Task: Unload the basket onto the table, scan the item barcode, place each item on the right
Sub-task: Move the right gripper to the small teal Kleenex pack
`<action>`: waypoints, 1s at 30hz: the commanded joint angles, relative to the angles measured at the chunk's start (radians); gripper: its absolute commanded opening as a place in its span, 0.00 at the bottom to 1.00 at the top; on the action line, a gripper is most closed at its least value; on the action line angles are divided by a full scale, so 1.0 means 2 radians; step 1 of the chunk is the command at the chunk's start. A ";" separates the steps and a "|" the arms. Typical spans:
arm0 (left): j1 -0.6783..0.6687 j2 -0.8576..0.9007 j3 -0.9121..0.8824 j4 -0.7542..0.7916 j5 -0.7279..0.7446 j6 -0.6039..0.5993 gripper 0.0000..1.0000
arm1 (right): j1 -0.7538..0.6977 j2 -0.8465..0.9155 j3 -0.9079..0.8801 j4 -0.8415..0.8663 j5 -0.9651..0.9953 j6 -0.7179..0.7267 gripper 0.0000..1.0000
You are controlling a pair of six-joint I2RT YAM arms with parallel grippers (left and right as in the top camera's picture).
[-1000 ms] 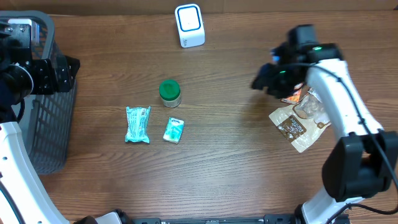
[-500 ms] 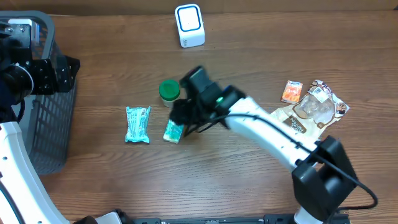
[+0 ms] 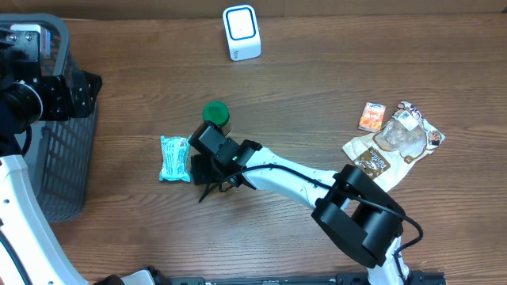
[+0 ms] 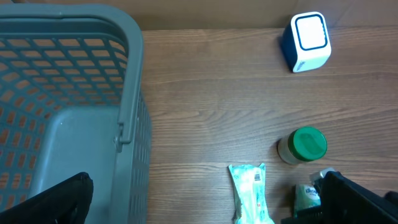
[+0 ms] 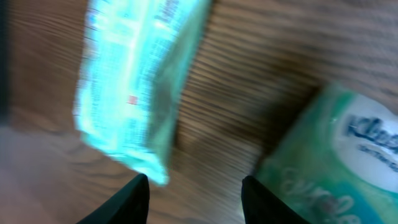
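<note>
Even light — R wrist cam blurred

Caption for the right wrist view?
Blurred close-up: right gripper open, aimed between a teal packet and a Kleenex pack.

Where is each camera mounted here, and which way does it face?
Overhead: above the table, looking straight down; both arms show, the right pincer low beside the wipes packet.
Left wrist: high over the basket, looking down; the open left pincer frames the bottom corners.
Right wrist: close above the table, facing down; its two fingertips show.
Shared: the wipes packet appears in all three; the scanner in overhead and left wrist.
</note>
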 commanded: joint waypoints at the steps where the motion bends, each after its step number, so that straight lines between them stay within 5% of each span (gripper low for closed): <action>1: 0.000 0.002 -0.001 0.000 0.008 0.010 1.00 | -0.012 0.004 -0.002 -0.024 0.027 0.004 0.52; 12: 0.000 0.002 -0.001 0.000 0.008 0.009 0.99 | -0.109 -0.026 0.001 -0.150 0.016 -0.017 0.52; 24: 0.000 0.002 -0.001 0.000 0.008 0.010 1.00 | -0.178 -0.045 0.006 -0.158 -0.027 -0.095 0.51; 30: 0.000 0.002 -0.001 0.000 0.008 0.010 0.99 | -0.202 -0.073 0.037 -0.144 -0.023 -0.147 0.41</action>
